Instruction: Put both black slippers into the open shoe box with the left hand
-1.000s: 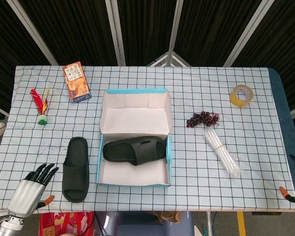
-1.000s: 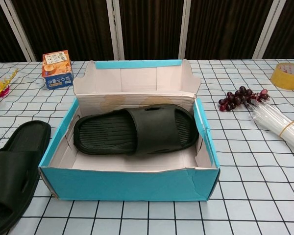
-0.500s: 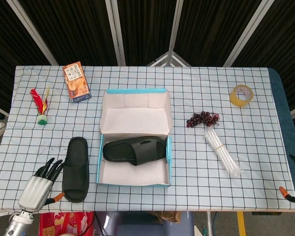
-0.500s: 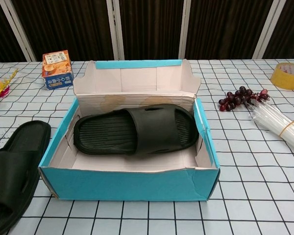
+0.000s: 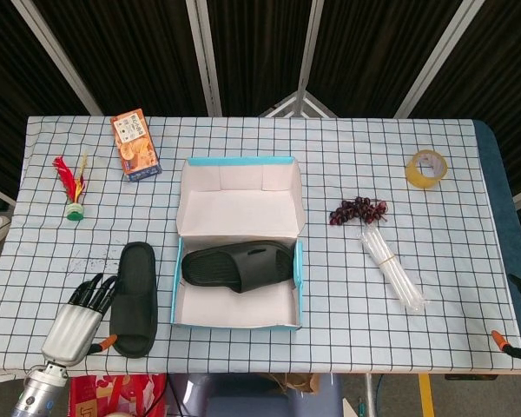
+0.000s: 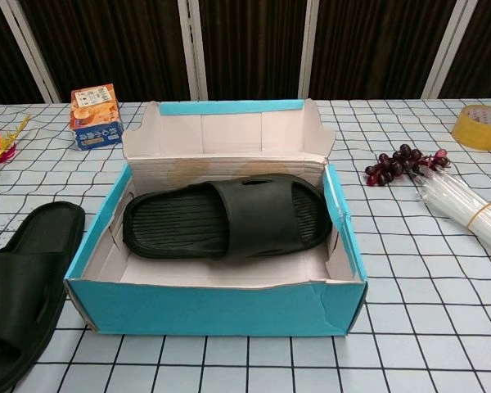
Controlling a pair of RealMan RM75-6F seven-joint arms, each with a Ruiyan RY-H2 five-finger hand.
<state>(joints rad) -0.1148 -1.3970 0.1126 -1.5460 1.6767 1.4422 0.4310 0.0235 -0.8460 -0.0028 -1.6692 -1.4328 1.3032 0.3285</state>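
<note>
Lying sole-down on the checked desk (image 5: 434, 208) just left of the open blue cardboard shoe box (image 5: 238, 317), the second black rubber slipper (image 5: 135, 297) awaits the left hand (image 5: 74, 326), fingers (image 5: 94, 291) loosely spread, empty, beside its edge. Pinching the strap should lift it cleanly. Its matte, ribbed twin (image 5: 239, 265) already lies boxed.

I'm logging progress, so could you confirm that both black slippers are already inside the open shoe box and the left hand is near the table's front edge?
Not quite: only one slipper is inside the shoe box. The other slipper lies on the table to the left of the box, as the head view shows. The left hand is indeed near the table's front edge, beside that slipper.
</note>
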